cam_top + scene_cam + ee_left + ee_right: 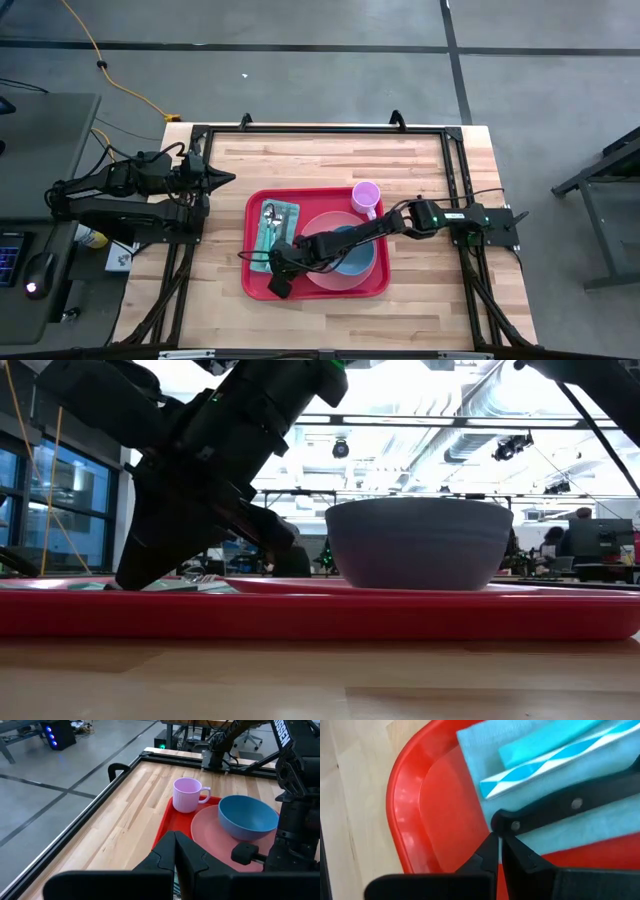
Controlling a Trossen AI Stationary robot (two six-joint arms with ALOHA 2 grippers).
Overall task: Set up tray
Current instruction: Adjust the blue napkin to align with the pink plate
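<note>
Nearest the low camera: bare wooden table (320,680) edge, then long red rim of tray (400,616) across full width. Tray sits mid-table in high view, slightly toward the near edge.

Right gripper (278,287) down at tray's 7 o'clock corner, fingers pressed together, nothing clamped; tips right at the butt end of a black-handled knife (560,807) with rivets. Contact with handle unclear. Knife lies on light-blue napkin (540,755), alongside a blue-and-white patterned cutlery handle. Napkin at tray's 9 o'clock side, with silver cutlery (270,215) at its 12 o'clock end. Right arm stretched from its base at table's 3 o'clock across the tray.

Next back: blue bowl (352,255) upright on round salmon-pink plate (325,225), plate filling tray's 4 o'clock half. Bowl seen as grey-blue shape narrowing downward in low view, right of the arm.

Farther: pink mug (365,196) upright at tray's 1 o'clock corner, handle toward 5 o'clock, just beside plate rim.

Left gripper (222,180) off the tray, hovering over table at 9–10 o'clock, fingers together, empty, pointing toward 3 o'clock. Well apart from tray.

Beyond table: black frame rail (320,130) along 12 o'clock edge, grey floor, yellow cable (110,70) at 10 o'clock.
</note>
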